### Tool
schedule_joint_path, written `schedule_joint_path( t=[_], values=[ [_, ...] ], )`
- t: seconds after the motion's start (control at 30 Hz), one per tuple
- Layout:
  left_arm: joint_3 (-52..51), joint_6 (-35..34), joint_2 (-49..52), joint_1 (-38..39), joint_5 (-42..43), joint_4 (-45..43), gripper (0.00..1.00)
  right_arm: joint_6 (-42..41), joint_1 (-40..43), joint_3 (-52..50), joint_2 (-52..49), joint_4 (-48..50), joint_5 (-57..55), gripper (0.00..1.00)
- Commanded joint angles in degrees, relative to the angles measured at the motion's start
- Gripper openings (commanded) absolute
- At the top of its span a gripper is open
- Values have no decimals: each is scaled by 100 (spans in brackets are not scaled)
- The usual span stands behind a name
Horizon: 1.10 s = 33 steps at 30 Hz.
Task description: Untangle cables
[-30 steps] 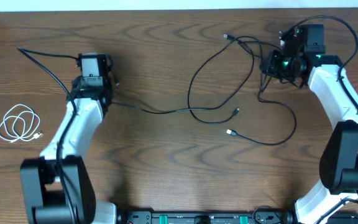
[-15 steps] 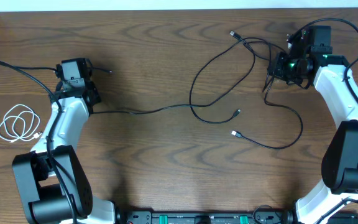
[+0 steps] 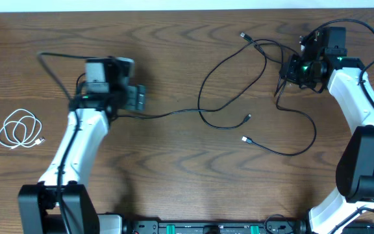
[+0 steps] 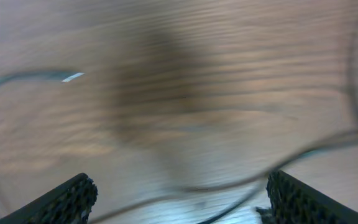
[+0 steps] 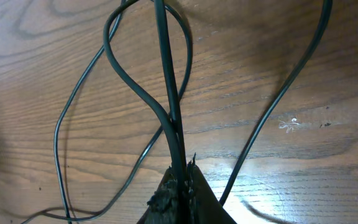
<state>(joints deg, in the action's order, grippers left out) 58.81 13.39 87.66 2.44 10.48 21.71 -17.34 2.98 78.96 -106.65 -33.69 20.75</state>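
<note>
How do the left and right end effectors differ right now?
The left end effector stands wide open, gripping nothing; the right end effector is shut on the black cables. The left is over the mid-left of the table; the right is toward its far right, by the tangle. Both have two dark fingers.

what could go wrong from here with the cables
The right jaws are shut on a bunch of black cables that cross just above the grip, so pulling may tighten the crossing into a knot. The left jaws stand open with a long black cable running right by them, and that wrist view is blurred, so a hasty close may miss or snag it.
</note>
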Motion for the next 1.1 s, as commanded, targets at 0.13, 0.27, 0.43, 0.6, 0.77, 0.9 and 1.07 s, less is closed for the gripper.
schedule_joint_path(
  t=[0.13, 0.27, 0.43, 0.6, 0.77, 0.9, 1.07],
  values=[
    [44, 485, 411, 1331, 407, -570, 88, 90, 2, 101, 61, -48, -70, 1],
    [44, 483, 826, 1849, 409, -1141, 88, 92, 2, 101, 61, -90, -70, 1],
    [44, 483, 1305, 2297, 407, -1749, 88, 90, 0, 101, 61, -85, -68, 1],
    [44, 483, 1711, 2658, 409, -2315, 88, 92, 2, 101, 61, -114, -70, 1],
    [44, 483, 2015, 2983, 409, -2776, 88, 92, 0, 101, 61, -127, -70, 1],
    [44, 483, 2247, 3115, 407, -3110, 88, 92, -2, 101, 61, -157, -68, 1],
    [44, 481, 2551, 3130, 411, -3506, 88, 92, -9, 101, 61, -212, -68, 1]
  ],
)
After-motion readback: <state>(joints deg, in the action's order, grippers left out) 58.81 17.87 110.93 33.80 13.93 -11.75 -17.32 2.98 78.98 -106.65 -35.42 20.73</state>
